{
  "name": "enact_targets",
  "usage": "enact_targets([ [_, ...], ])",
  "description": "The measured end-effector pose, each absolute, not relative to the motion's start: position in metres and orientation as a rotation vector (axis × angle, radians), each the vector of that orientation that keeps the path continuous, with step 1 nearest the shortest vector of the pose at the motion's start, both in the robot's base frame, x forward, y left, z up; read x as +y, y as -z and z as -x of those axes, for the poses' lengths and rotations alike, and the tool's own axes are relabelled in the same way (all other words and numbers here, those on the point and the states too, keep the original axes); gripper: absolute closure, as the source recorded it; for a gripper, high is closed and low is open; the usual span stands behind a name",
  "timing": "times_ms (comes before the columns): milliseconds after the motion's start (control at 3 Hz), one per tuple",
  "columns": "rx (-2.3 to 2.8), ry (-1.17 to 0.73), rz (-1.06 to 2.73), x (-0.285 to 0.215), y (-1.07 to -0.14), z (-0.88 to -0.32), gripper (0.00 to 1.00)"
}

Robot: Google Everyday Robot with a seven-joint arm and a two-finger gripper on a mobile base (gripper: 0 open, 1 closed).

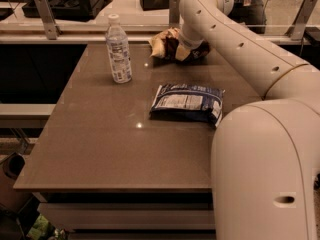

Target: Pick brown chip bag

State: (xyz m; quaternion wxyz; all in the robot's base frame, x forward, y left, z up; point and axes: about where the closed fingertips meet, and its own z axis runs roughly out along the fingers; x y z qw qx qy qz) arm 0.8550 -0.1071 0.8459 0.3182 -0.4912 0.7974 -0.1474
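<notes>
The arm (260,149) filled the right of my view, reaching across the tabletop (100,149) to a spot right of the water bottle (119,49) and a little beyond it. The flat blue and white snack bag (187,103) lay right of the bottle and nearer to me, clear of the work. The brown chip bag (162,43) sat crumpled at that far spot, its pale edge poking out toward the bottle. The gripper (194,48) was down on the bag's far-from-bottle side, mostly hidden behind the wrist, and it was closed, but I could not tell whether it had any hold. I judged this the grasp step; next I would need a confirmed pinch on the foil, then a straight lift. Much of the bag was covered by the wrist.
</notes>
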Motion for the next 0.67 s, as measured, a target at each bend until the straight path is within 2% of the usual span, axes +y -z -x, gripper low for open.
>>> enact_targets([
  [667,2.098,0.388,1.292,-0.1071,-0.8459,-0.855,1.0],
])
